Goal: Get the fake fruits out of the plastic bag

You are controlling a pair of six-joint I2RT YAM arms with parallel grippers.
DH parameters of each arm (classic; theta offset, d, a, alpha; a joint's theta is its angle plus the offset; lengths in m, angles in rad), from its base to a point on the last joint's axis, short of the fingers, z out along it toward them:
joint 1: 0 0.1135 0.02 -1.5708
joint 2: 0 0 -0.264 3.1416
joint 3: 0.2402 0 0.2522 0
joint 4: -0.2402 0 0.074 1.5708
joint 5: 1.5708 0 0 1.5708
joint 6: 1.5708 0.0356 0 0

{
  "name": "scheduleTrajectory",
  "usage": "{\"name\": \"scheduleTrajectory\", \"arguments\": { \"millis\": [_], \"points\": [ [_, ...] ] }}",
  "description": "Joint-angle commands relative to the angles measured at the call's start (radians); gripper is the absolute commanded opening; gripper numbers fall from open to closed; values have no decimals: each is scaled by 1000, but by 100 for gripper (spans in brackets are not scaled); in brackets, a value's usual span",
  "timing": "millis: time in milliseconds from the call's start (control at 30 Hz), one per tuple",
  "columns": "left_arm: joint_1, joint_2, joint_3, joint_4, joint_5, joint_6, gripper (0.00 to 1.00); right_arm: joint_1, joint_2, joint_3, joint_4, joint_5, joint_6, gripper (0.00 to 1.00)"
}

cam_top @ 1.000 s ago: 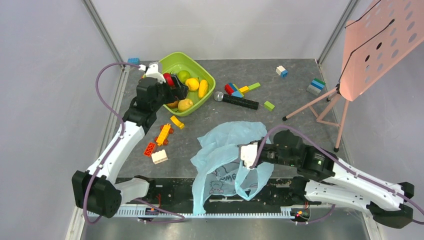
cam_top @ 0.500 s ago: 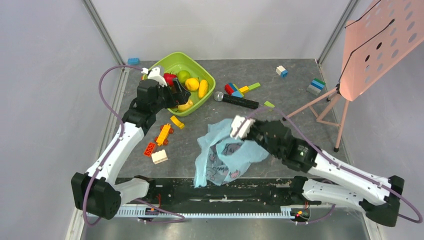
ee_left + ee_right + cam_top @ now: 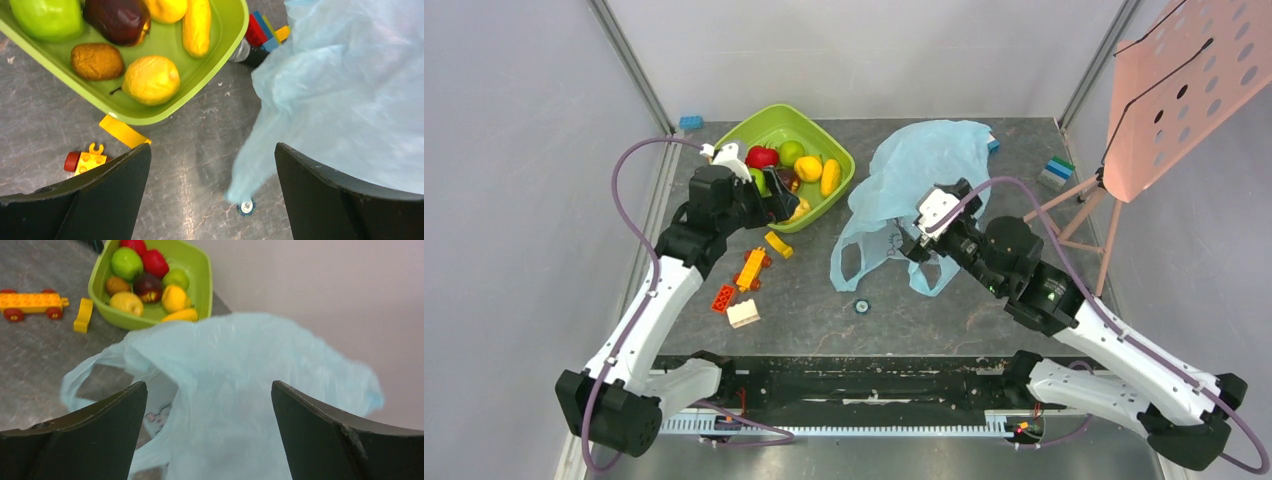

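Since the fake fruits [image 3: 809, 168] sit in the lime-green bowl [image 3: 822, 133], upper left overhead, the plastic bag [image 3: 919, 160] right of it looks emptied. Left wrist: left gripper [image 3: 212, 160] gapes, empty, below the bowl. Right wrist: right gripper [image 3: 209, 390] gapes, bag billowing loose ahead.

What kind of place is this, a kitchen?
Probably a robot lab: a left arm and right arm bolted to a grey table, toy fruits in a green bowl, building blocks around.

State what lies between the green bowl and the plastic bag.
Left wrist view: red, blue and yellow blocks and a silvery object, partly under the plastic bag.
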Motion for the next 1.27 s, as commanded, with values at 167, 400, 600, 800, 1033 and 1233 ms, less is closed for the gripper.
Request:
{"name": "scheduleTrajectory", "arguments": {
  "millis": [167,400,600,800,1033,1233],
  "points": [
    [5,-107,-70,-94,-16,63,100,-5,-190,-201,-98,204,507,98],
    [4,-238,-187,-77,-74,49,100,-5,-285,-426,-112,164,783,98],
    [4,-281,-257,-94,-45,81,100,-6,-328,-624,-55,176,852,98],
    [3,-242,-246,-148,-42,124,100,-6,-433,-788,57,268,852,98],
    [4,-242,-265,-163,-44,134,100,-6,-455,-802,41,279,851,98],
    [4,-240,-257,-172,-45,137,100,-6,-437,-784,27,252,856,98]
  ]
}}
